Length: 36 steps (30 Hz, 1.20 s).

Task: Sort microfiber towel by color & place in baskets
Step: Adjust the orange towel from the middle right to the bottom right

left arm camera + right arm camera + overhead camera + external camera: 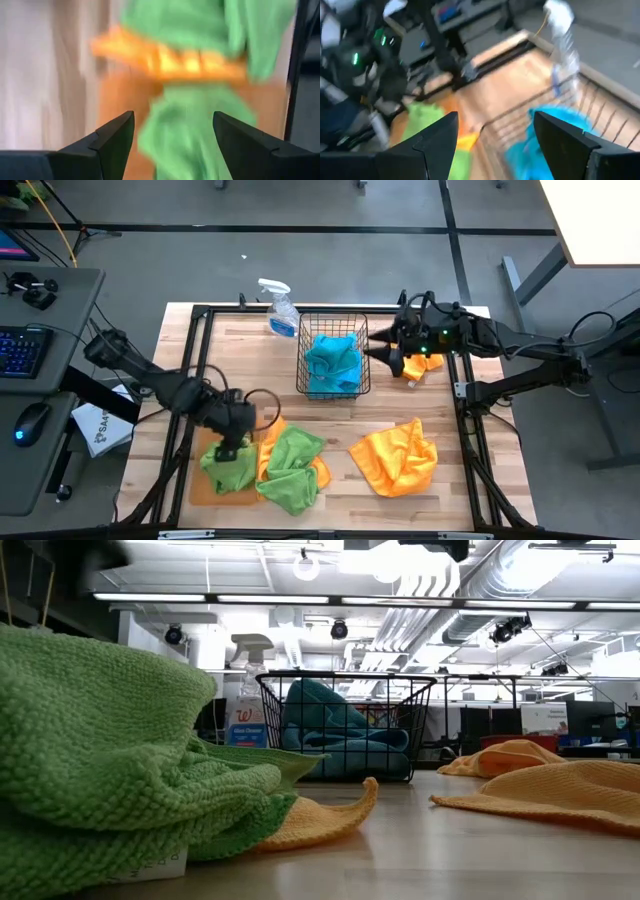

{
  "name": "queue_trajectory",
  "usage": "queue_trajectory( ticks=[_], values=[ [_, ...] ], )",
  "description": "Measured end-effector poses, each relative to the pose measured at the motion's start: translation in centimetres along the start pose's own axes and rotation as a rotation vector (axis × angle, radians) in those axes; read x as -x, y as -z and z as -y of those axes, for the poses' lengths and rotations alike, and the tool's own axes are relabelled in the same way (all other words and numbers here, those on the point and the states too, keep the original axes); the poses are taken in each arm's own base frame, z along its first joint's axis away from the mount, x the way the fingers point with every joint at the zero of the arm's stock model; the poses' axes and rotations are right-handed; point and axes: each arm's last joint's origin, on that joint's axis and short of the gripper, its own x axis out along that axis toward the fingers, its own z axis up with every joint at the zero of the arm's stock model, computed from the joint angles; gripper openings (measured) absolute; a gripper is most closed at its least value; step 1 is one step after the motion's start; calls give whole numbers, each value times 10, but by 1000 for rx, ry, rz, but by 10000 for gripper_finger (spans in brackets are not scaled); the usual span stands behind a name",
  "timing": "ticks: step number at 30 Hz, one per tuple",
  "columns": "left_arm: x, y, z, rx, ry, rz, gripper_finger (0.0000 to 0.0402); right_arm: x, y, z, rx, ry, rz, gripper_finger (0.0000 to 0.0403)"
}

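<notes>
Above green towel (195,125), left hand (172,135) part open, empty

From my station both arms read as dark, near-black jointed links. My left arm (150,380) has a rounded joint housing and a thin black cable looped beside its wrist. My right arm (520,345) shows small green lights glowing at its wrist. My left gripper (172,145) and right gripper (495,142) each end in two dark wedge-shaped fingers with angular faceted faces
</notes>
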Motion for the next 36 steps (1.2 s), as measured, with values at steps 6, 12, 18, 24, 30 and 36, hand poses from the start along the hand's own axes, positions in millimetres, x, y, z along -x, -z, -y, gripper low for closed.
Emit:
queue_trajectory(
  ticks=[6, 12, 18, 24, 30, 36],
  values=[
    [-3, -46, -10, 0, 94, 342, 259, -5, 33, -6, -103, -73, -254, 256],
    [-27, -77, -26, 19, 101, 424, 259, -23, 94, -21, -206, -125, -423, 256],
    [-44, -83, -31, 32, 83, 370, 259, -52, 157, -24, -484, -213, -399, 256],
    [-61, -86, -27, -25, 67, 318, 259, -81, 192, -21, -716, -173, -383, 256],
    [-70, -85, -24, -53, 54, 272, 259, -113, 208, -29, -722, -165, -518, 256],
    [-72, -80, -19, -65, 53, 239, 259, -137, 208, -43, -608, -226, -590, 256]
  ],
)
